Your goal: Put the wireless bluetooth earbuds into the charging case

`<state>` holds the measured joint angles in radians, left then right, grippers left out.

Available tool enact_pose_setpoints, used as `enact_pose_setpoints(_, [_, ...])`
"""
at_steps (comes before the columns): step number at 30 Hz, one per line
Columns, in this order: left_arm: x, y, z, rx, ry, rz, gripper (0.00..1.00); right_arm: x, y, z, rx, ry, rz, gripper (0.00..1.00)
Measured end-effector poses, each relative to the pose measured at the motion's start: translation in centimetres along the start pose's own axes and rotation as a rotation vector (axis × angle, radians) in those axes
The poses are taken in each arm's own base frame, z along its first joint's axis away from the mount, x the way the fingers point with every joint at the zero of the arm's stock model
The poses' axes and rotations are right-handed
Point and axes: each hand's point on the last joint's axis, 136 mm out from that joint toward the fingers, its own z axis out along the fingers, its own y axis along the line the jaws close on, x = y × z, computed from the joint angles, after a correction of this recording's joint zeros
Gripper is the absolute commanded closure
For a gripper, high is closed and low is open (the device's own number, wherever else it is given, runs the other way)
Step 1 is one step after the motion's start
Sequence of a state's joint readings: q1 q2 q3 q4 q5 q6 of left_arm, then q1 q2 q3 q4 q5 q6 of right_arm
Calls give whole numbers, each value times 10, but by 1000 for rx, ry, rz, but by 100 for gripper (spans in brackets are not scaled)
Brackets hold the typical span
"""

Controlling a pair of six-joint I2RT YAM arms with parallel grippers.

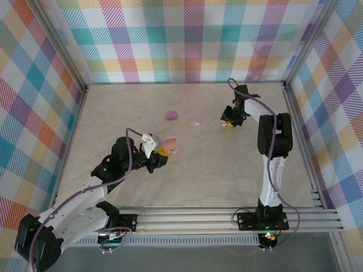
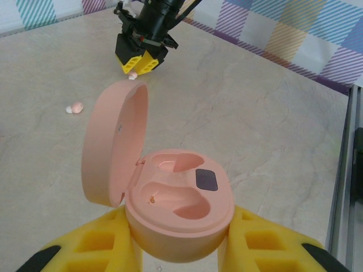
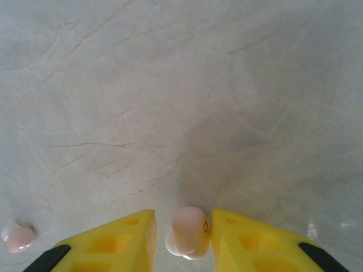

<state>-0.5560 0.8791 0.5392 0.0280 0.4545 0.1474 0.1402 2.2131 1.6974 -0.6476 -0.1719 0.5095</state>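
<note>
Over on the left, the left gripper (image 1: 161,150) is clenched on the pink case (image 2: 178,209), its yellow fingers (image 2: 96,249) pressing the base from both sides. It seems to hold the case up off the table (image 1: 227,181) with the lid (image 2: 113,141) swung open to one side. I'd say that is so the 2 wells (image 2: 170,161) face up for the other arm; both wells are empty.

Further right and back, a purple puck (image 1: 171,115) lies flat, well apart from either arm. Right of it, 1 loose earbud (image 1: 196,123) lies on the table, near the right gripper (image 1: 229,119). That gripper points down, low over the surface, jaws part open around a 2nd earbud (image 3: 190,232). I cannot tell whether that piece is clear of the table.

To my eye the task is barely begun. The 2nd earbud must cross to the case and seat in a well, and something so small and round could easily slip or twist.
</note>
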Motion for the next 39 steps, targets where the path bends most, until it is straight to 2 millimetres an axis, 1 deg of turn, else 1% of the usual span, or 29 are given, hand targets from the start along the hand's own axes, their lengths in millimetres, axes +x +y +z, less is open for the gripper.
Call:
enact_pose_setpoints(5, [-5,-2,-4,-1,-18,10,84,4,1,3,16,8,-20,73])
enact_pose_setpoints(16, [-12,-4,-9,-4,-45,24,84,4,3,6,77,14,-82,73])
enact_pose_setpoints(26, [-13,-5,-13,-6,-51,27,84,5,3,6,125,11,-152,85])
enact_pose_setpoints(31, [-13,-6,-14,-6,-52,27,84,9,6,3,140,13,-198,87])
enact_pose_setpoints(35, [-13,-6,-14,-6,-51,27,84,13,14,-8,145,9,-251,87])
enact_pose_setpoints(37, [-13,-6,-14,-6,-51,26,84,13,23,-20,135,-14,-286,87])
enact_pose_setpoints(39, [-13,-6,-14,-6,-51,25,84,16,35,-38,124,-45,-328,88])
